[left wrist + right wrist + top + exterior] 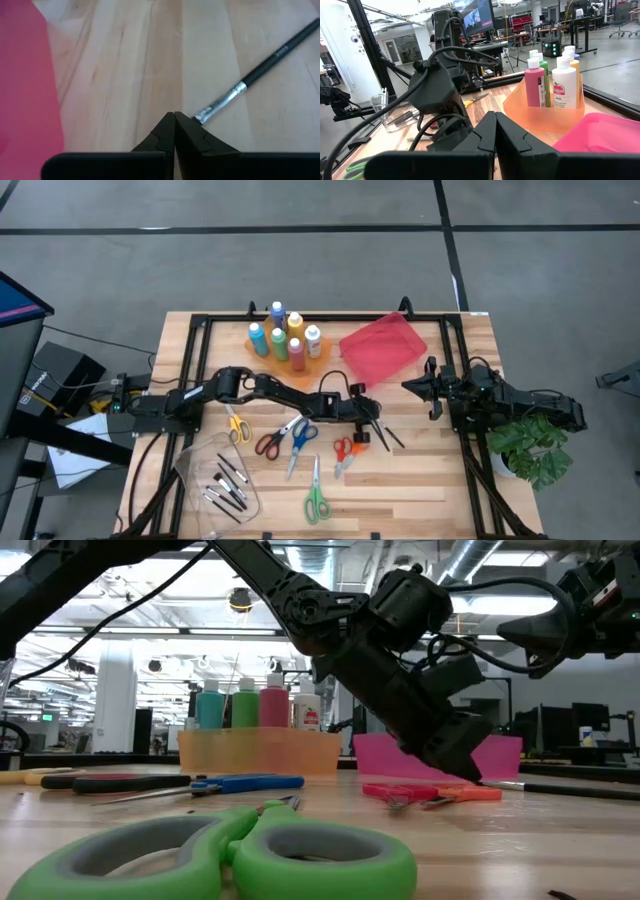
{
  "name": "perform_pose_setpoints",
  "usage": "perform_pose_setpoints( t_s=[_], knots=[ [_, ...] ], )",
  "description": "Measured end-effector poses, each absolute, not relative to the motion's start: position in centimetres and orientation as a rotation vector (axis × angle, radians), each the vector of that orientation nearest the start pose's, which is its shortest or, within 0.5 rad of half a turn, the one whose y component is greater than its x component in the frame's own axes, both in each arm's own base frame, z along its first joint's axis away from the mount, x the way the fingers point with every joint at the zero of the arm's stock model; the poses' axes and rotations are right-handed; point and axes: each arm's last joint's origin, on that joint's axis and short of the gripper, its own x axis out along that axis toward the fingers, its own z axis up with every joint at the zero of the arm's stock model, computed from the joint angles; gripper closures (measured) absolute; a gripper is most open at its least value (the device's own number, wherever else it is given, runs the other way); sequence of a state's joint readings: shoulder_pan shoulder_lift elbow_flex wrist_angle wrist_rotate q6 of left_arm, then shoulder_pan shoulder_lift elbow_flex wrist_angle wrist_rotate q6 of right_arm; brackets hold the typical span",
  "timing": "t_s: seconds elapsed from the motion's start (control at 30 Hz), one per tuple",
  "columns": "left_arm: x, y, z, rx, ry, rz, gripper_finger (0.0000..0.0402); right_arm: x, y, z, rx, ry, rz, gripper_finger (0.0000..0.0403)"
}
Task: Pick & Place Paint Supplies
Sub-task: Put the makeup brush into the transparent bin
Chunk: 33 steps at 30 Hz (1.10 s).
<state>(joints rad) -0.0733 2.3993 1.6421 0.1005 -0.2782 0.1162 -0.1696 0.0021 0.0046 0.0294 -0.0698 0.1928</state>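
Left gripper (174, 116), jaws pressed together and empty, sits right at the brush's (250, 77) bristle end; its handle runs diagonally away; right arm far.

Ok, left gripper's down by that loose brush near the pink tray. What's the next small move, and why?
Probably open the left gripper first. Its fingers are shut, tips beside the brush bristle end, not around it. Then shift over the handle and close.
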Motion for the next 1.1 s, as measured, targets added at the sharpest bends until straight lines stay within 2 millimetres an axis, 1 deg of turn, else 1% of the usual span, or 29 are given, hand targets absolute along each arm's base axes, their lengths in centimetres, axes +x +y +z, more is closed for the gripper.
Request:
perform_pose_setpoints(
  t_s=[0.23, 0.47, 0.7, 0.8, 0.9, 1.0, 1.1],
  knots=[
    [50.6, -3.6, 9.7, 0.235, 0.69, 0.141, 0.0401, 9.6, -1.4, 16.8, 0.189, -0.042, -0.097, 0.0403],
    [50.5, -4.9, 9.7, 0.248, 0.69, 0.113, 0.0401, 9.6, -1.4, 16.8, 0.189, -0.042, -0.097, 0.0403],
    [50.5, -4.9, 9.9, 0.258, 0.69, 0.109, 0.0401, 9.6, -1.4, 16.8, 0.189, -0.041, -0.097, 0.0403],
    [50.4, -4.9, 10.8, 0.26, 0.679, 0.109, 0.0399, 9.6, -1.4, 16.8, 0.189, -0.042, -0.097, 0.0403],
    [50.3, -5.1, 12.8, 0.308, 0.651, 0.086, 0.0385, 9.6, -1.4, 16.8, 0.189, -0.041, -0.097, 0.0403],
    [49.8, -5.2, 14.6, 0.342, 0.629, 0.018, 0.0354, 9.6, -1.4, 16.8, 0.189, -0.041, -0.097, 0.0403],
    [49.1, -4.8, 15.5, 0.349, 0.602, -0.082, 0.0312, 9.6, -1.4, 16.8, 0.189, -0.042, -0.097, 0.0403]
  ],
)
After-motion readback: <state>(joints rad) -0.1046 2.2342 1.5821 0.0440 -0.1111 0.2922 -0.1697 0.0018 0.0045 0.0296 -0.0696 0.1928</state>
